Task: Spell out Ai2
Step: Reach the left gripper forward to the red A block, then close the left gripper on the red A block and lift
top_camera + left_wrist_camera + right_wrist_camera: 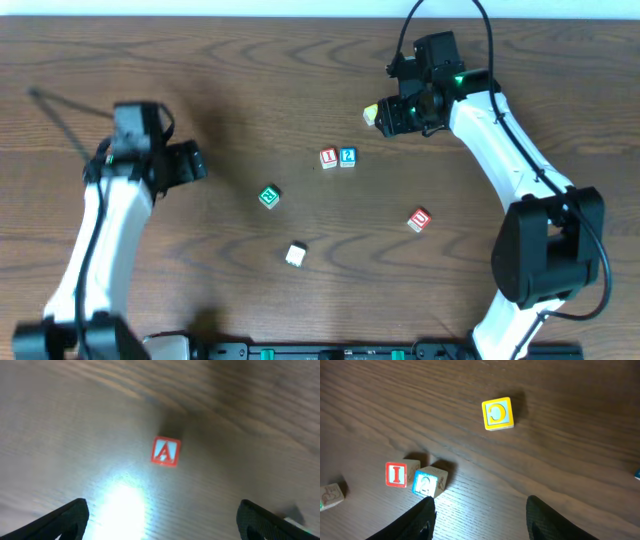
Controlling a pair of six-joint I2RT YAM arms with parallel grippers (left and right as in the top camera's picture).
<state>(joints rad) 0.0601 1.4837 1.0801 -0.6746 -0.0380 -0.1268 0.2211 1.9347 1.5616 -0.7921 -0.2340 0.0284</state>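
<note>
A red block with a red "A" lies on the wood table, ahead of my open, empty left gripper; I cannot place this block in the overhead view. A red "I" block and a blue "2" block sit touching side by side at the table's middle, and also show in the right wrist view as "I" and "2". My right gripper is open and empty, to the right of that pair. My left gripper hovers at the left.
A yellow "C" block lies just ahead of the right gripper, also seen from overhead. A green block, a pale block and another red block lie scattered toward the front.
</note>
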